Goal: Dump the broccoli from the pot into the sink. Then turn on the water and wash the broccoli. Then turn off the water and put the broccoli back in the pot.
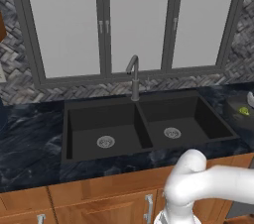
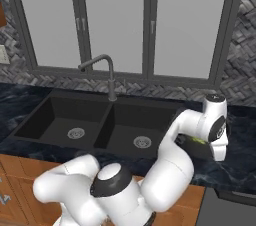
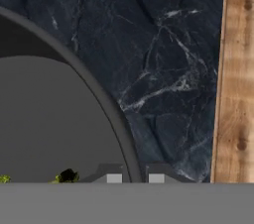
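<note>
Nothing is dumped yet: the broccoli (image 1: 243, 111) sits inside the pot (image 1: 237, 110) at the right edge of the left base view, and the sink (image 1: 119, 121) basins look empty. At the hand view's bottom centre, the gripper (image 3: 135, 178) pinches the pot's rim, jaws nearly together.

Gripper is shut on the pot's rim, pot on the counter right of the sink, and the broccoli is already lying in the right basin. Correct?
Not quite. The broccoli is in the pot, not in the sink: the left base view shows it inside the pot on the counter, both basins bare. The rest holds: the hand view has the gripper shut on the rim.
</note>
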Tool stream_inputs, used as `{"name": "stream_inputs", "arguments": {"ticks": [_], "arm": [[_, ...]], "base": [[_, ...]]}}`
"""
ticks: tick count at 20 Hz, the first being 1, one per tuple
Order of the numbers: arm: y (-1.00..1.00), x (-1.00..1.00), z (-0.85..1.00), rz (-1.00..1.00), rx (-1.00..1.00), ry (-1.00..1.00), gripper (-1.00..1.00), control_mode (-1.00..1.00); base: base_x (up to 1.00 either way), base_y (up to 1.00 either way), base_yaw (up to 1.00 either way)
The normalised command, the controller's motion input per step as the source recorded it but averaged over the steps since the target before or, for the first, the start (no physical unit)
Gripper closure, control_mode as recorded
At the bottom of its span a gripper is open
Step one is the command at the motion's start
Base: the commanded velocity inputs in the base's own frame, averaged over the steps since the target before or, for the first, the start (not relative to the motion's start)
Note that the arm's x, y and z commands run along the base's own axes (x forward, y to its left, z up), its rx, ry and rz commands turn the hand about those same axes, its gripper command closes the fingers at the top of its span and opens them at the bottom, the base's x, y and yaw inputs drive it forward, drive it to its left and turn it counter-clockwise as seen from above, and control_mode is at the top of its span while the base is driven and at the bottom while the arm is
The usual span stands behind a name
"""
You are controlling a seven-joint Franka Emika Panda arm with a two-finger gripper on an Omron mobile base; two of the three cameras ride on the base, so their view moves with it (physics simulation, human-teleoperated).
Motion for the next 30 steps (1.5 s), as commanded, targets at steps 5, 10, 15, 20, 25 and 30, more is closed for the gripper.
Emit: {"name": "stream_inputs", "arguments": {"ticks": [5,10,15,20,25,30], "arm": [[0.41,0.0,0.55,0.1,0.0,0.0,1.0,-1.0],[0.46,0.0,0.65,0.12,0.0,0.0,1.0,-1.0],[0.46,-0.09,0.61,0.14,0.0,-0.01,1.0,-1.0],[0.45,-0.15,0.56,0.16,0.0,-0.04,1.0,-1.0],[0.59,-0.03,0.41,0.16,-0.04,-0.04,1.0,-1.0],[0.73,0.0,0.24,0.12,-0.08,-0.08,1.0,-1.0]], "base": [[0.0,0.0,0.0],[0.0,0.0,0.0],[0.0,0.0,0.0],[0.0,0.0,0.0],[0.0,0.0,0.0],[0.0,0.0,0.0]]}}
